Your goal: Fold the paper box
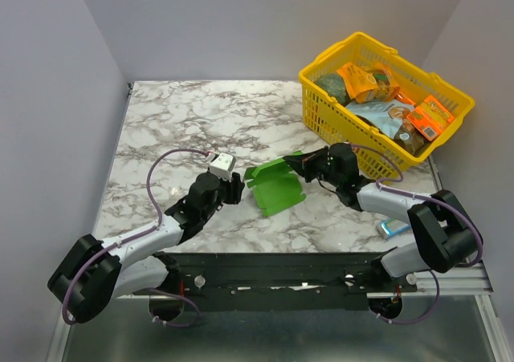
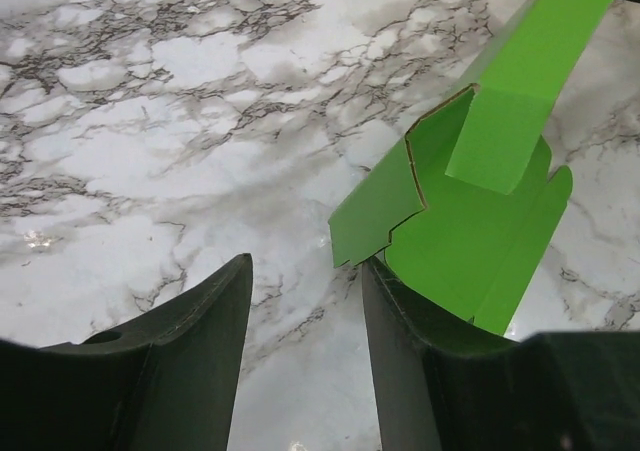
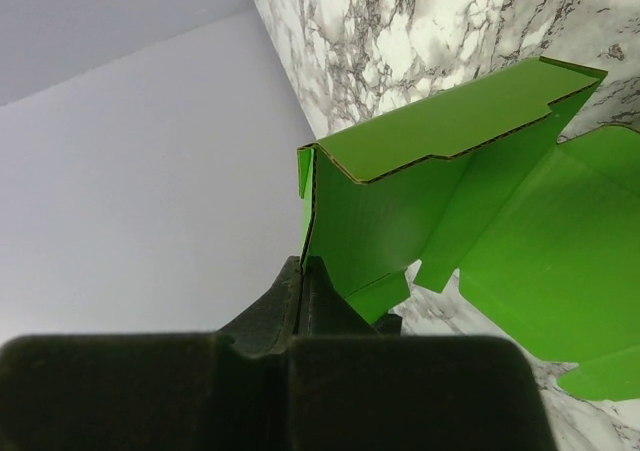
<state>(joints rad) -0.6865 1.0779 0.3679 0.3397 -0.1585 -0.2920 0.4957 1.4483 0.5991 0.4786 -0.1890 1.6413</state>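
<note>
The paper box (image 1: 277,187) is a bright green creased cut-out, partly folded, lying mid-table between the two arms. My right gripper (image 1: 300,163) is shut on the box's far right flap and holds that side raised. In the right wrist view the card edge (image 3: 312,211) runs straight into the closed fingertips (image 3: 318,281). My left gripper (image 1: 238,187) stands open just left of the box. Through the left wrist camera its fingers (image 2: 215,341) have only bare marble between them. The right-hand finger sits against the near flap of the box (image 2: 470,221).
A yellow plastic basket (image 1: 450,97) full of packaged goods stands at the back right. A small blue-and-white pack (image 1: 393,229) lies near the right arm's base. Grey walls close in the marble table (image 1: 193,113) on three sides.
</note>
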